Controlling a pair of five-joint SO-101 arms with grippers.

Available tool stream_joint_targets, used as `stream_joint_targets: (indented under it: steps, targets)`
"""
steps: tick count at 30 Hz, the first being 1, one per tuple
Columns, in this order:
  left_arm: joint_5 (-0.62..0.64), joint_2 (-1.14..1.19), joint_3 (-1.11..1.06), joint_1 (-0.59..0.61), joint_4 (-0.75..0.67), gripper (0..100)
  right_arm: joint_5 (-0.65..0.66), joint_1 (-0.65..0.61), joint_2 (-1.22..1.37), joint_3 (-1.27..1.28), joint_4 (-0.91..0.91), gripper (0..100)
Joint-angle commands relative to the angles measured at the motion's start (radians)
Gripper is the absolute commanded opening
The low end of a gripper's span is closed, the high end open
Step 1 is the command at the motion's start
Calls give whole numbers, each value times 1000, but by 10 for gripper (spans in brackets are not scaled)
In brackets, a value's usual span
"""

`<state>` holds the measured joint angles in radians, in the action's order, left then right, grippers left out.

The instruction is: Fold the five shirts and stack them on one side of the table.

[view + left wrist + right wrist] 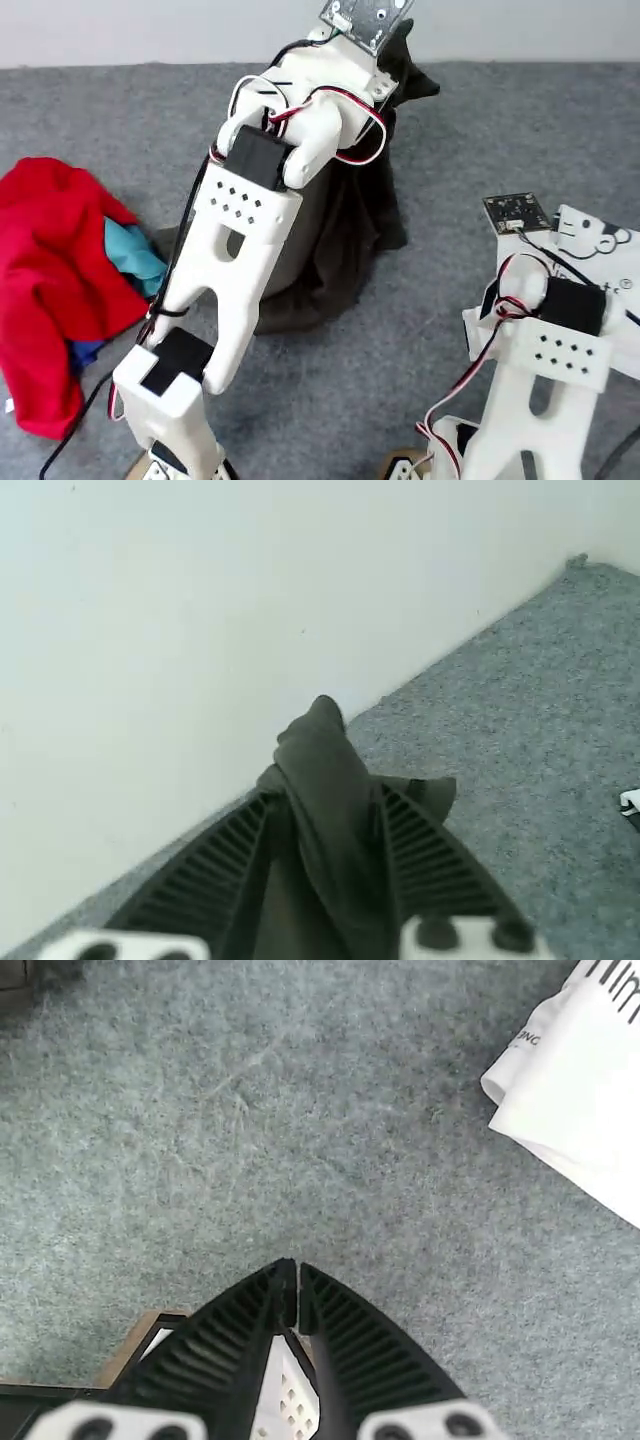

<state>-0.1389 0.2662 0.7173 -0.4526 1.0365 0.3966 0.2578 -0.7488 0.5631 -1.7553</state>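
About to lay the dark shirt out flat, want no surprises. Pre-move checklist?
1. Left arm jaws clamped on dark shirt: ok.
2. Dark shirt fully off the table: not ok, its lower part lies on it.
3. Right arm away from dark shirt, jaws shut, holding nothing: ok.
4. White shirt apart from dark shirt: ok.
5. Red shirt, teal shirt, blue shirt folded: not ok, heaped together.

Grey felt tabletop (480, 150) meets a plain white wall (150, 30).

Table (480, 120) (grey) holds red shirt (50, 270), dark shirt (350, 240), white shirt (600, 240).
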Motion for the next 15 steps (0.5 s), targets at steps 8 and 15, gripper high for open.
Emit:
stream_joint_targets:
  steps: [8,15]
  targets:
    - [106,-11,10,-8,150,246,-2,-15,-13,-5,-7,15]
    - [114,-20,13,25,255,258,-2,-16,-13,-5,-12,15]
